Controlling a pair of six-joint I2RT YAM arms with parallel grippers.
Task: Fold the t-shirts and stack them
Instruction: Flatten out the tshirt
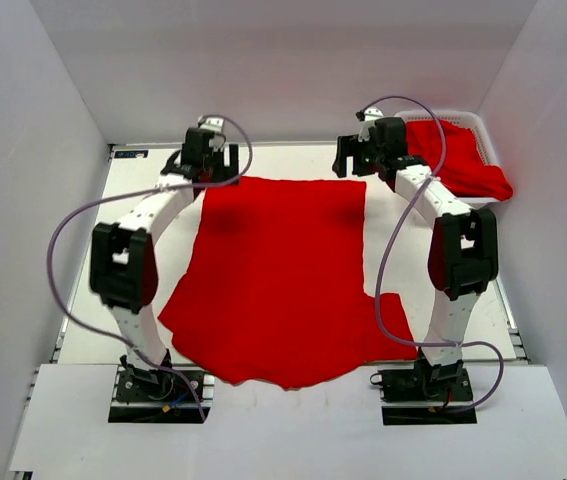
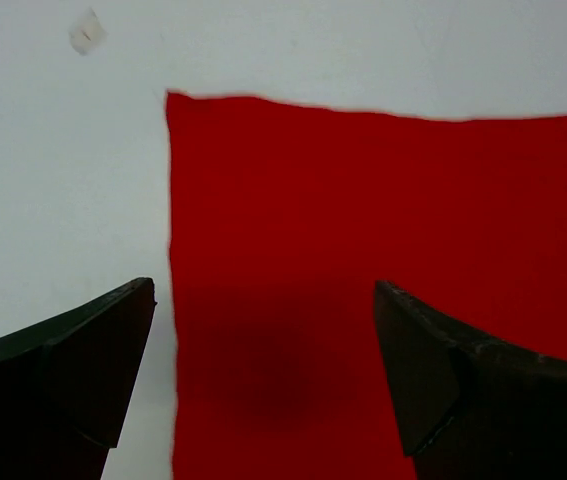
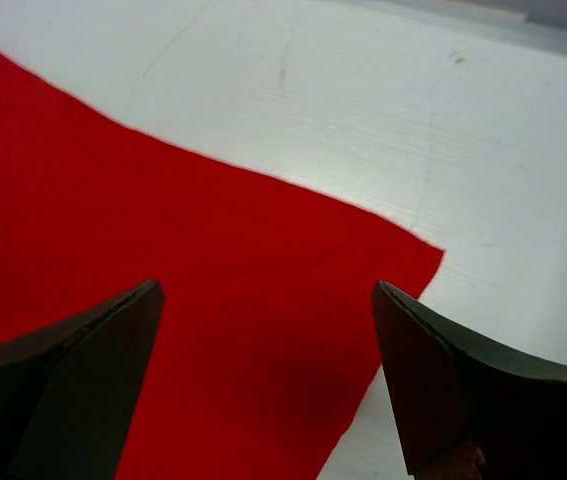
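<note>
I see the flat, soft red t-shirt (image 1: 283, 280) in the middle of the top view, its long way running top to bottom. My left gripper (image 1: 207, 172) is over its upper left corner and my right gripper (image 1: 361, 165) over the upper right, both wide and empty.

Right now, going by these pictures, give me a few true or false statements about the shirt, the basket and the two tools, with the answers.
1. One red t-shirt lies spread out on the table. True.
2. The left tool is clamped on the shirt's corner. False: its jaws stand open above the far left corner, holding nothing.
3. The right tool is open over the shirt's far right corner. True.
4. The basket at the far right is empty. False: red fabric lies heaped in it.
</note>
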